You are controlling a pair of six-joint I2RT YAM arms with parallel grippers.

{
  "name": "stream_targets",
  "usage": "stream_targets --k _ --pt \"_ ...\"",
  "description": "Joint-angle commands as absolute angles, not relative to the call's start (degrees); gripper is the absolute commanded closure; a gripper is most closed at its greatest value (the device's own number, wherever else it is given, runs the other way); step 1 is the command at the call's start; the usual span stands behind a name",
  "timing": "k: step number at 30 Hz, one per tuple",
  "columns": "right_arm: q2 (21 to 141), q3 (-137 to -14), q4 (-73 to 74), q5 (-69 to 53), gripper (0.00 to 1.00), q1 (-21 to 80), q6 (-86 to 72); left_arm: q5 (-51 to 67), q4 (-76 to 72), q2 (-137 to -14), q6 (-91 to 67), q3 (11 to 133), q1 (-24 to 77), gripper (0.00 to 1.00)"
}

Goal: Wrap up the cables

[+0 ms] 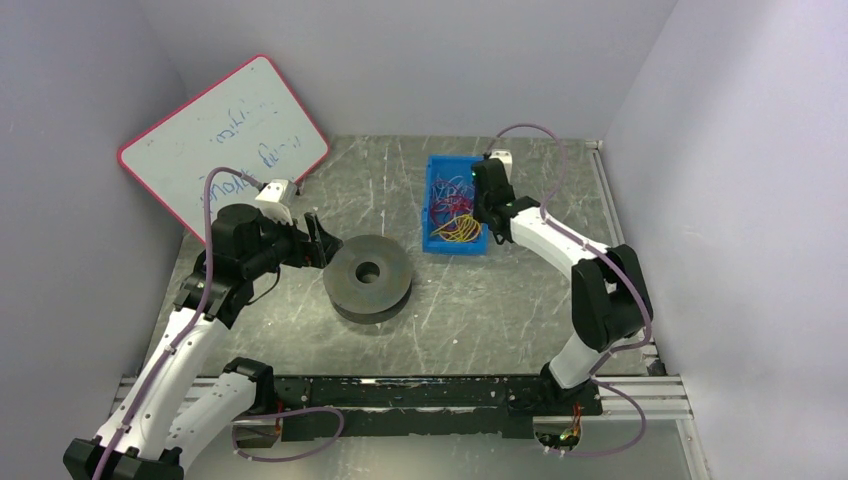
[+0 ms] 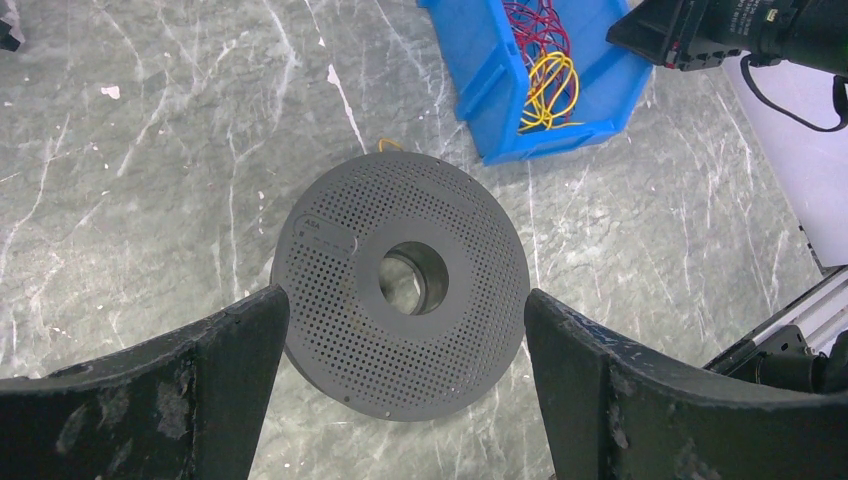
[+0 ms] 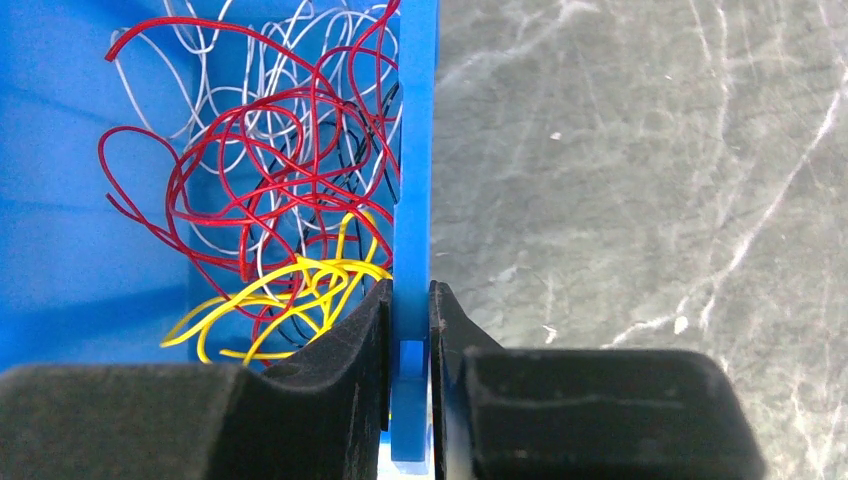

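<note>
Noted: right gripper [image 3: 410, 312] was pinched narrow on the blue bin [image 3: 415, 150] wall. The cables [image 3: 262, 200] lay tangled inside, just ahead of its inner finger. The left gripper [image 2: 405, 310] gaped wide over the spool [image 2: 330, 345]. Judgement: keep the pinch square and move the bin slowly, level.

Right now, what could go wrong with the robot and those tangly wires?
1. The right gripper is pinching the wall of the blue bin, not a wire, so lifting might tip the whole bin.
2. The cables are tangled together, so pulling one may drag out the whole clump.
3. The left gripper is open and not holding the grey spool, so the spool could slide once winding begins.
</note>
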State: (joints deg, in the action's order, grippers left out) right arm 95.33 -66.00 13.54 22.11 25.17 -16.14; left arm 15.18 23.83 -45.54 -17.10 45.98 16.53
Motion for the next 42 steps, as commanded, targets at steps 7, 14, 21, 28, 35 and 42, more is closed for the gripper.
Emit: stream_targets --k 7,14,21,28,35,42 --pt "91.8 -62.4 11.1 22.1 0.93 22.6 -16.6 14.9 23.5 -44.7 -16.3 45.5 16.2 0.09" --pt "90.3 -62.2 12.0 22.3 0.65 22.6 -17.1 14.9 23.5 -44.8 -16.2 45.6 16.2 0.09" --pt "88.0 -65.3 14.5 24.1 0.49 22.7 -16.6 14.9 23.5 -44.8 -16.3 45.5 16.2 0.09" --pt "87.4 -72.2 17.3 18.1 0.48 23.4 -14.4 15.2 23.4 -44.6 -16.2 45.6 16.1 0.09" --pt "93.6 -80.0 18.8 14.8 0.48 25.3 -13.1 15.4 23.4 -44.3 -16.2 45.5 16.0 0.09" --pt "101.7 -84.9 17.6 11.1 0.49 25.4 -12.8 15.2 23.5 -44.0 -16.2 45.5 16.0 0.09"
